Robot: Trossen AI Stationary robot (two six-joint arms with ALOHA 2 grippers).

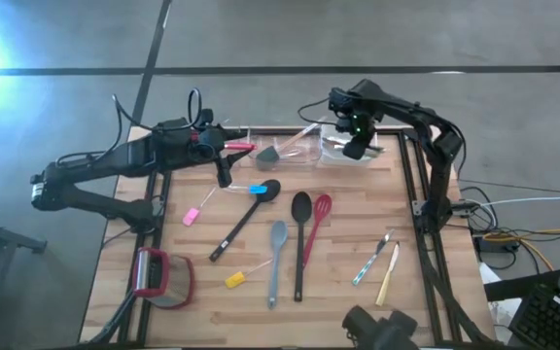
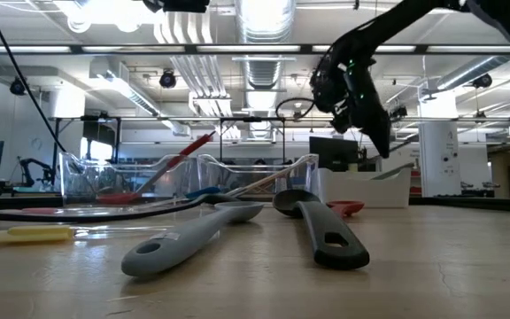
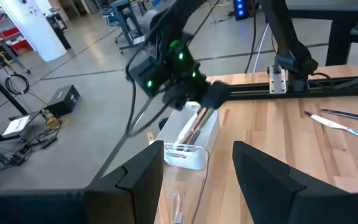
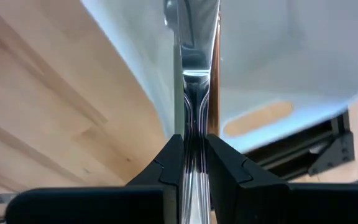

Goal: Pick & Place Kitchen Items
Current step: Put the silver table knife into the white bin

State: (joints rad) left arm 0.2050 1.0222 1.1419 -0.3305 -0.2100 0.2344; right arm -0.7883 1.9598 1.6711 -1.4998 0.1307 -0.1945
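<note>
The right gripper hangs over the white tub at the table's far edge near the right corner, its fingers pinched on a metal utensil, seemingly a spoon or fork handle, whose upper end reaches into the tub. The left gripper hovers near the far edge beside the clear tub, fingers spread apart and holding nothing. Across the middle of the table lie a black spoon, a red slotted spoon, a grey spatula and a second black spoon. Metal and wooden cutlery rest toward the right edge.
</note>
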